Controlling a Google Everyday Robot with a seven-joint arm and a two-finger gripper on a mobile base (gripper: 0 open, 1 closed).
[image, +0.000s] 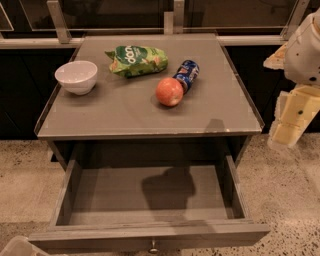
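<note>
My gripper (292, 120), pale yellow and white, hangs at the right edge of the view, beside the grey cabinet's right side and off its top (125, 112). It holds nothing that I can see. Nearest to it on the top are a red-orange apple (169, 91) and a blue can (187, 75) lying on its side just behind the apple. A green snack bag (136, 60) lies further back. A white bowl (76, 76) stands at the left. Below the top, the drawer (150, 200) is pulled out, and only a shadow shows inside it.
The drawer front with its small knob (153, 246) juts out toward the bottom of the view. A pale object (17, 247) shows at the bottom left corner. Speckled floor (290, 200) surrounds the cabinet. Dark glass panels with metal rails (60, 22) stand behind.
</note>
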